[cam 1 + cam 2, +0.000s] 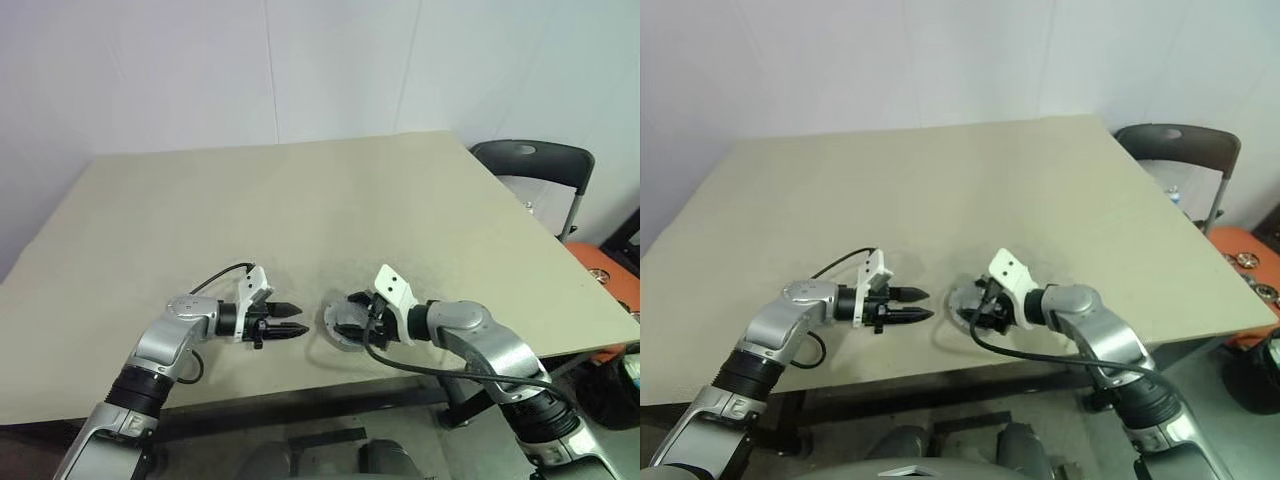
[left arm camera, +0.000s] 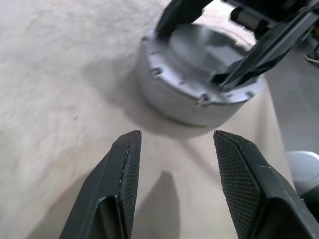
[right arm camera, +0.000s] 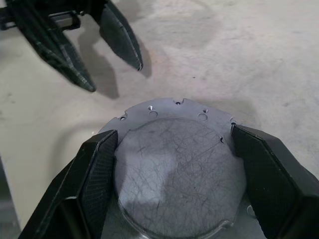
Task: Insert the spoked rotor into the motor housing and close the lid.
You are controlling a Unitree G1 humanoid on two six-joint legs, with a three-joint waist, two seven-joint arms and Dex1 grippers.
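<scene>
Both claws near the housing [image 1: 345, 325]: our right claw [image 3: 174, 144] straddles its lid [image 3: 177, 174], fingers apart; our left claw [image 1: 300, 329], empty and parted, waits at its 9 o'clock.

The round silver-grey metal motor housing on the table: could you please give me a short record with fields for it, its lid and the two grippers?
motor housing: short round silver-grey metal cylinder, standing near the front edge of the beige table
lid: round silver-grey metal disc, lying flat on top of the housing, closed
spoked rotor: hidden, cannot tell
right gripper: fingers spread wide, one on each side of the lid
left gripper: open, holding nothing, pointed at the housing, apart from it
</scene>
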